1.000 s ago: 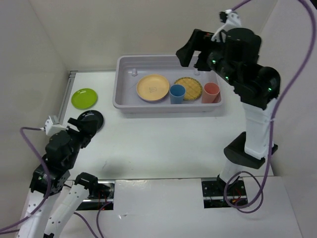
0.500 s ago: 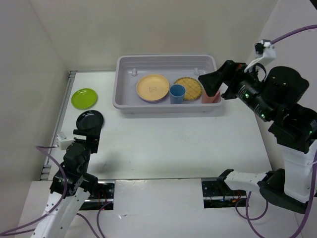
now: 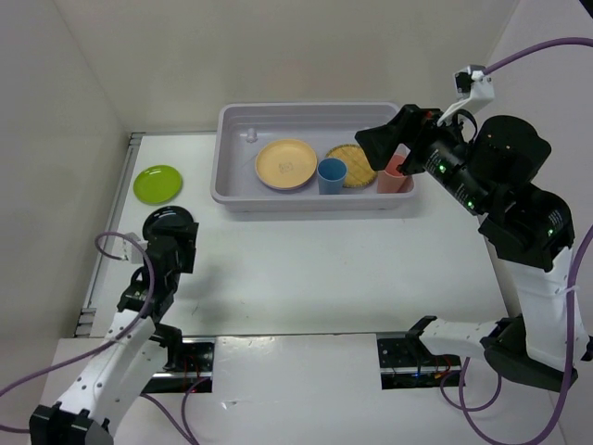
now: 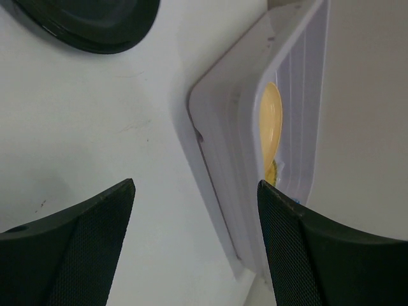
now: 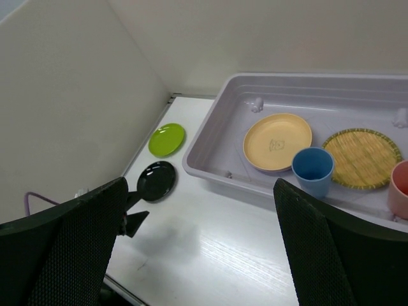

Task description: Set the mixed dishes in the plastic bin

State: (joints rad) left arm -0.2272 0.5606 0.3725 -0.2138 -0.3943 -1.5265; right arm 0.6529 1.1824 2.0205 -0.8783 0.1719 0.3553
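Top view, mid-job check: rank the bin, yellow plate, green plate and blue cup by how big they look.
1. bin, by far the largest.
2. yellow plate.
3. green plate, only slightly smaller than the yellow one; a close call.
4. blue cup, smallest.

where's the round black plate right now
In the top view the round black plate lies on the white table at the left, outside the pale plastic bin, just nearer than the lime green plate.

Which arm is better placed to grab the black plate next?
Left, likely: the left end effector, open, is beside the black plate; the right end effector hovers by the plastic bin.
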